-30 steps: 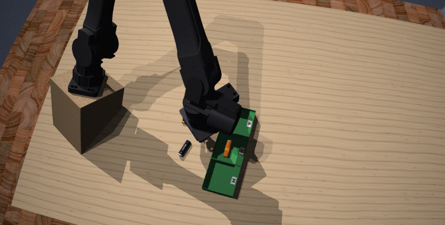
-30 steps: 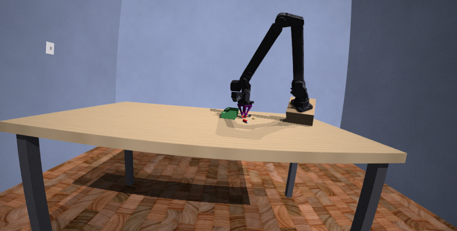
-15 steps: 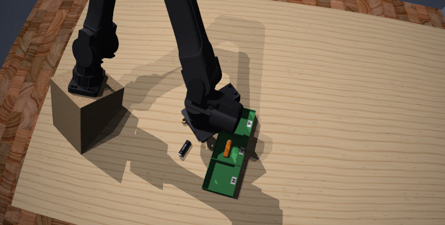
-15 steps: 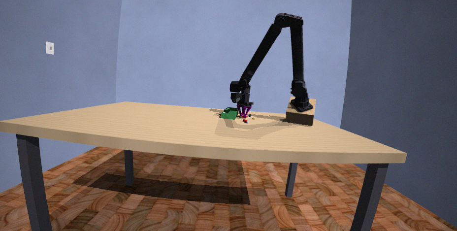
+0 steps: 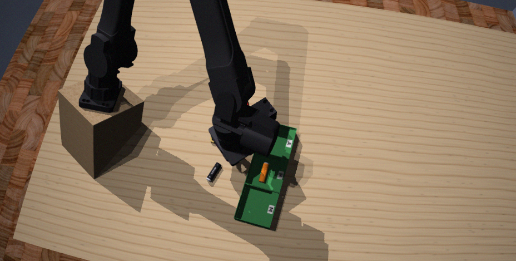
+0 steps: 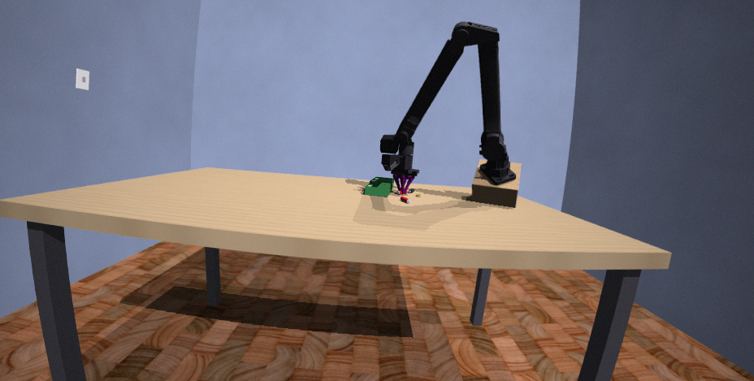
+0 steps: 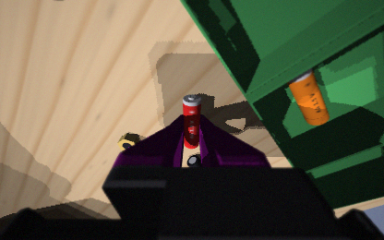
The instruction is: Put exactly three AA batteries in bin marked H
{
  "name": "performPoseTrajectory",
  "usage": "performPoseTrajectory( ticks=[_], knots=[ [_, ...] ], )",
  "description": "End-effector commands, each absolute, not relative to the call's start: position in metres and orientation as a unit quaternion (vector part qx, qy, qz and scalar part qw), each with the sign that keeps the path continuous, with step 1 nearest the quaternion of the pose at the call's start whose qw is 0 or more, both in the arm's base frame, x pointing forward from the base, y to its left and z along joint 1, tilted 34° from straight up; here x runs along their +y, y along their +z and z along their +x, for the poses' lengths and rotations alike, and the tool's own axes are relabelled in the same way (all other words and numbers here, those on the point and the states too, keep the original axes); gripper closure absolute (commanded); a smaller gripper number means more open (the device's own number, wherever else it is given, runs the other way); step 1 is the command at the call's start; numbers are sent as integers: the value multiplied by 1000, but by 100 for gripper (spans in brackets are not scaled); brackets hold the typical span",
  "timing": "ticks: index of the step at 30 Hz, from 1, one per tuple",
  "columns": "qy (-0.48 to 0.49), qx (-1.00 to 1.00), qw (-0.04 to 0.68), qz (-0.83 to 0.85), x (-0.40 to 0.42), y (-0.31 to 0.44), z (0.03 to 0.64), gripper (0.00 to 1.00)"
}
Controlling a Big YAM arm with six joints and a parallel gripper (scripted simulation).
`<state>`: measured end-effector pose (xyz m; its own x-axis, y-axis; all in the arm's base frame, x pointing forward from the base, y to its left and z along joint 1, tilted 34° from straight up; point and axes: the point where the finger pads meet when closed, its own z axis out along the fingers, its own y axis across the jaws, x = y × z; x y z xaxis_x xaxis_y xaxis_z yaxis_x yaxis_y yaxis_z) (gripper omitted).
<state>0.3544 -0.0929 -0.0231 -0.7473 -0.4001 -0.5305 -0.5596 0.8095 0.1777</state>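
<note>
One orange battery (image 5: pixel 264 172) is seen lying in the middle compartment of the green bin (image 5: pixel 257 219), judged to be the one marked H, though its label is too small to read. A red battery (image 7: pixel 191 121) is pinched between the purple fingers of the gripper (image 7: pixel 192 138), whose jaws are narrowed onto it, just beside the bin's wall and low over the table (image 5: pixel 396 114). A black battery (image 5: pixel 213 172) is left lying on the table near the bin. By this count, one of three is judged delivered; the red one is yet to be carried over and dropped, and a third fetched.
</note>
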Motion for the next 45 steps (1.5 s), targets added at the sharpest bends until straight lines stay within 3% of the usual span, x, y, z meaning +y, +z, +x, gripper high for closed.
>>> performPoseTrajectory(
  ticks=[1,29,45],
  knots=[
    [163,919,244,-262,-94,-24,361,91],
    [163,919,244,-262,-94,-24,360,91],
    [145,918,260,-263,-130,33,351,91]
  ],
)
